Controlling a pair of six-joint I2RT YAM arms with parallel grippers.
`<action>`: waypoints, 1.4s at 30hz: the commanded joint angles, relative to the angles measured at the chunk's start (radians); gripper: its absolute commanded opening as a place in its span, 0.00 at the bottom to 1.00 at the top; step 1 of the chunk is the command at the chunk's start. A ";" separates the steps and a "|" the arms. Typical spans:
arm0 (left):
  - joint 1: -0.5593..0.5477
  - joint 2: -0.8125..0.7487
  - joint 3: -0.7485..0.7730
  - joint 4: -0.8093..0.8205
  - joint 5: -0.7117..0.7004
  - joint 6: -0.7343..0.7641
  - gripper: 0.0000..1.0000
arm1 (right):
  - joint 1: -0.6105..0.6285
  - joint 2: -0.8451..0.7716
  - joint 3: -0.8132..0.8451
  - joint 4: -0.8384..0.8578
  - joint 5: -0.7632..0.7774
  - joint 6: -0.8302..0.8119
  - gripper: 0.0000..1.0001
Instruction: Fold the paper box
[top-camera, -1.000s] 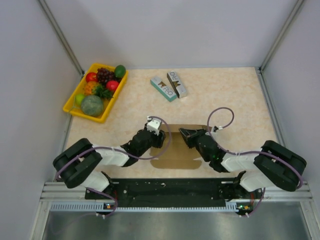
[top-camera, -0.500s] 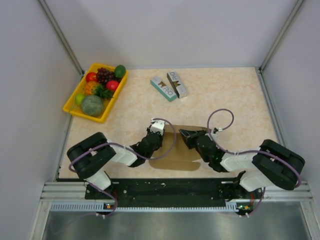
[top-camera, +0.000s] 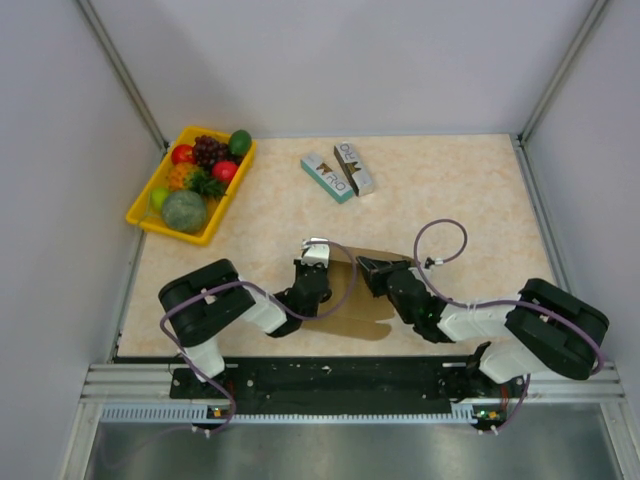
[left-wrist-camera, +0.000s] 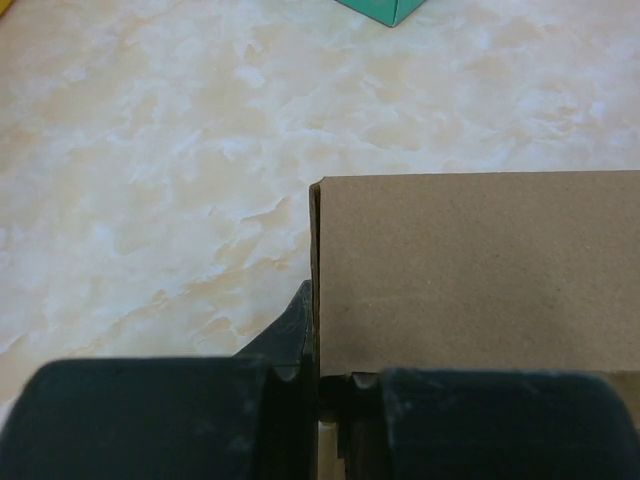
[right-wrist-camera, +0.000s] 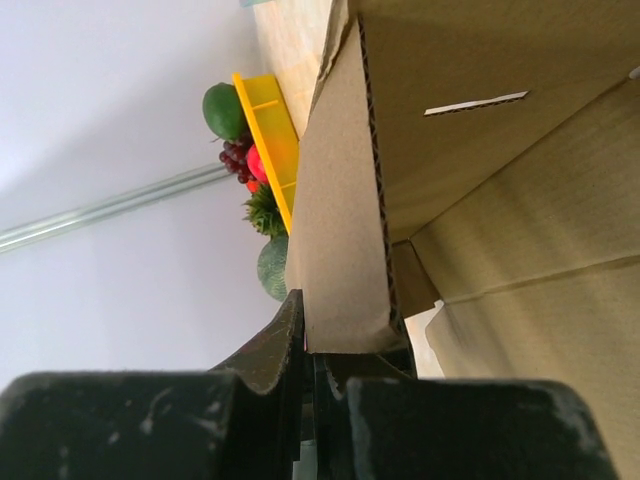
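The paper box (top-camera: 362, 318) is sitting half-raised by the middle of the table's (top-camera: 450, 180) near edge. The left gripper (left-wrist-camera: 330, 385) is pinching a panel's corner and the right gripper (right-wrist-camera: 312, 365) is clamping an upright flap (both pairs of fingers tight on cardboard). To my eye the right one should be holding the box still while only the left one works at its side.

A tabletop of beige, marble-patterned laminate (top-camera: 480, 190) is enclosed on three sides by plain pale grey wall panels (top-camera: 350, 60). The rear corners are marked by slanting silver metal posts (top-camera: 122, 75) (one at each side). Along the near edge a silver aluminium rail (top-camera: 130, 380) is seen, with a dull grey metal sheet (top-camera: 340, 450) below it. Soft, even light is cast throughout, and only faint shadows are thrown.
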 joint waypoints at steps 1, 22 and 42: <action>-0.003 0.017 -0.003 0.113 -0.054 -0.016 0.00 | 0.022 -0.002 0.015 -0.079 0.010 0.006 0.02; 0.003 0.092 -0.066 0.262 0.004 -0.133 0.00 | 0.056 0.025 -0.021 -0.101 0.036 0.080 0.00; 0.002 -0.329 -0.308 -0.069 0.244 -0.425 0.93 | 0.048 0.040 -0.058 -0.012 0.074 -0.006 0.01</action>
